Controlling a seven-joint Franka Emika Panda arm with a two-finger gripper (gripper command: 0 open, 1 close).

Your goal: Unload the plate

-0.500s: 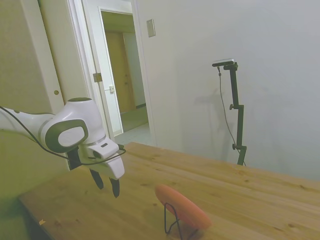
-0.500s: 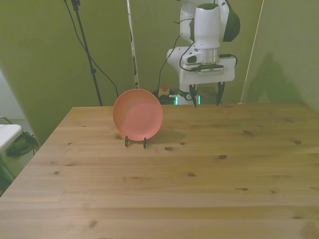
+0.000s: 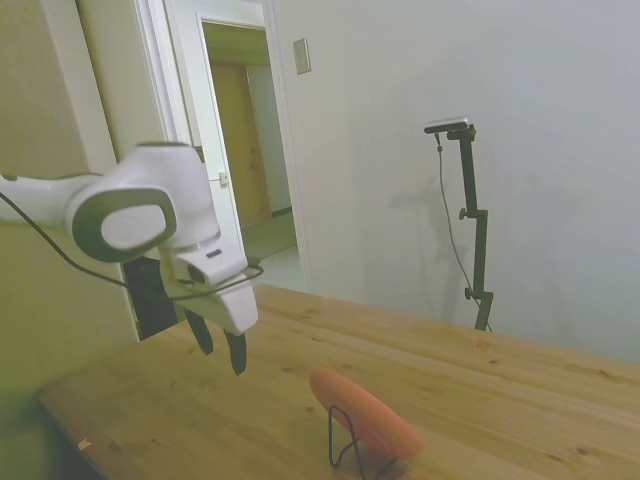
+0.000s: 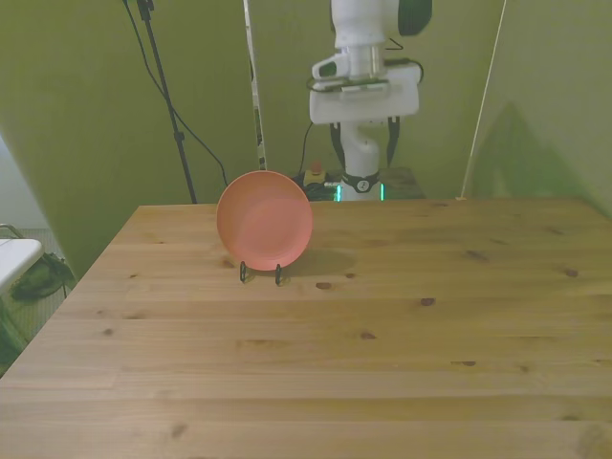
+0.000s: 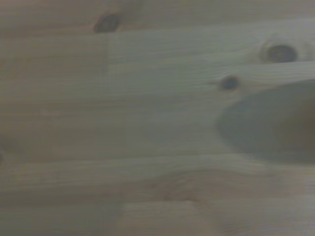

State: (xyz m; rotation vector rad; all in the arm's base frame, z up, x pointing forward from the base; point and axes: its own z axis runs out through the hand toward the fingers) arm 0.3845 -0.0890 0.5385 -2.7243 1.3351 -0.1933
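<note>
Above table (image 4: 382, 316) far edge, arm (image 3: 60, 205) raised, jaws apart, pointing down.

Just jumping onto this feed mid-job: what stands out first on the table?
A round salmon-pink plate stands on edge in a thin black wire rack toward the front view's left, alone on the wooden table. The white arm's gripper hangs open in the air, apart from the plate and holding nothing.
</note>
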